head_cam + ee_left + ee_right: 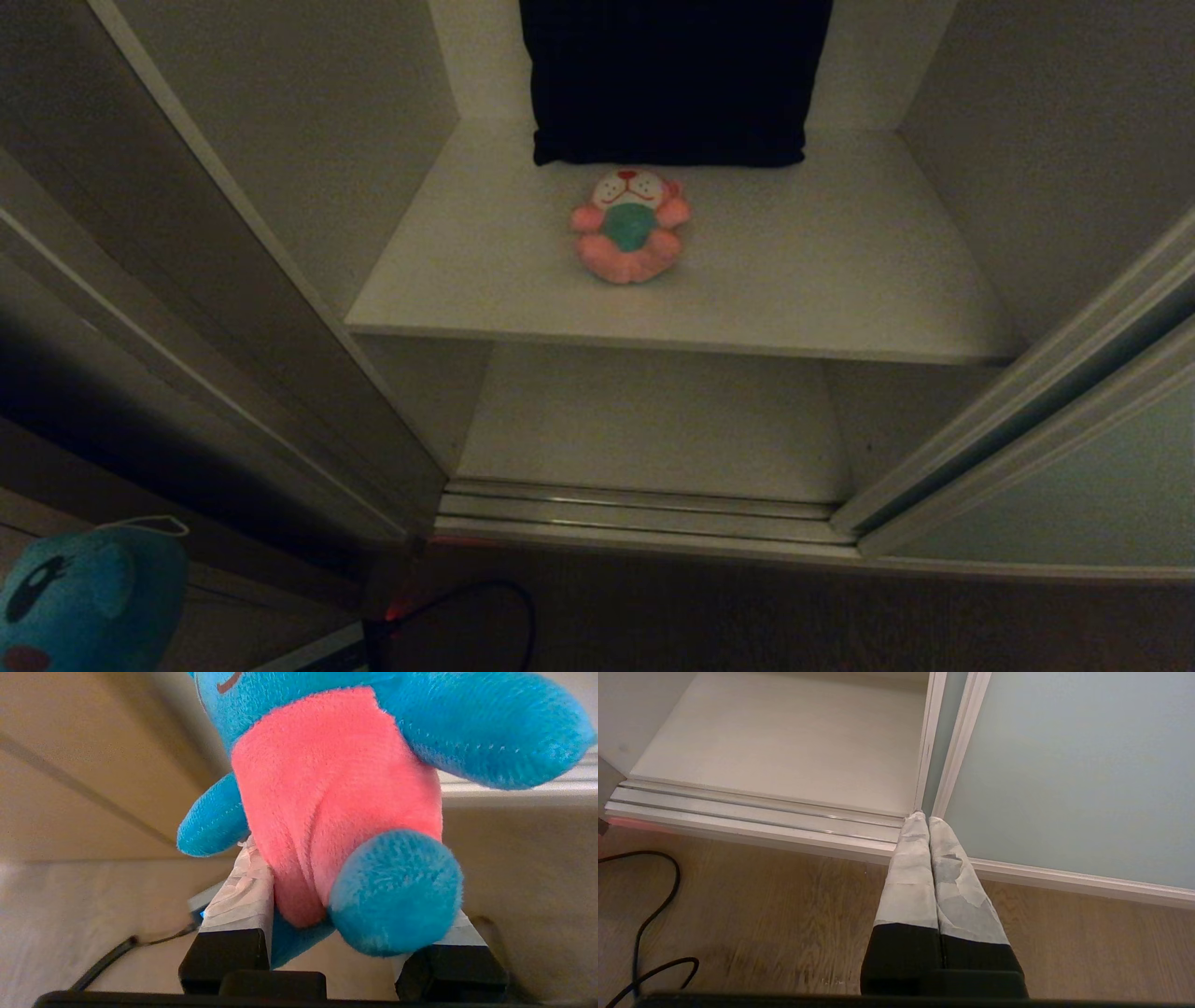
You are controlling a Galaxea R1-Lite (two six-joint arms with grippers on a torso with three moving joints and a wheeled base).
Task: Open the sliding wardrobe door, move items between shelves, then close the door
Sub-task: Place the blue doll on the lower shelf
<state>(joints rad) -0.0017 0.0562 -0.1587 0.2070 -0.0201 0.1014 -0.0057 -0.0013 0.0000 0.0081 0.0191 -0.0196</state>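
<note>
Holding the blue plush toy (341,812) pinched at its pink belly, the left gripper (327,924) sat at lower left of the head frame; advisable: keep the squeeze steady while carrying. Right gripper (923,819) closed, empty. Farther in, centre: pink plush toy (628,224) lay on the upper shelf (840,280).

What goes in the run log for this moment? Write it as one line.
door: open | left gripper: shut on blue toy, outside wardrobe | pink toy: upper shelf | right gripper: shut, idle
</note>
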